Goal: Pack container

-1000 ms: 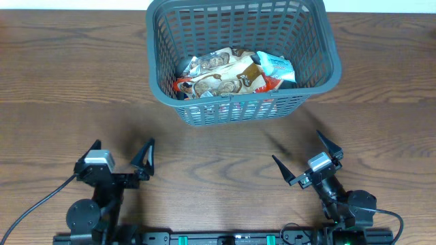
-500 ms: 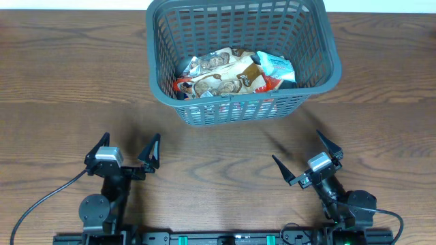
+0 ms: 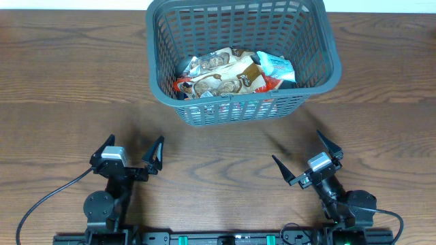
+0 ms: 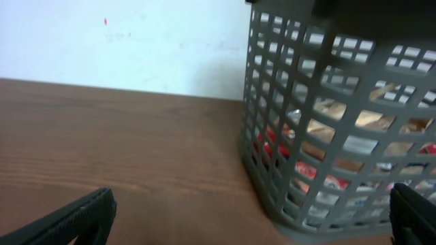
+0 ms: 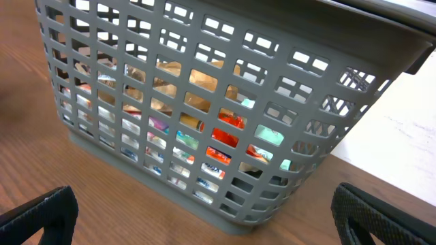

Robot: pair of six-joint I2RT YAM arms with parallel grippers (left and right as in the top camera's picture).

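Basket sits far centre on your table, snack packets heaped inside. Your left claw and right claw rest near you, both spread and empty, likely because packing looks done.

Overhead, the far rim of the container is clipped by the top edge of the frame. The snack packets overlap, so the lower ones are hidden, and their print is too small to read. The left wrist view is blurred: the container runs off its top and right edges, and the packets are only coloured patches behind the slots. Of the left gripper and the right gripper, only dark finger ends show, cut off at the lower corners of their frames.
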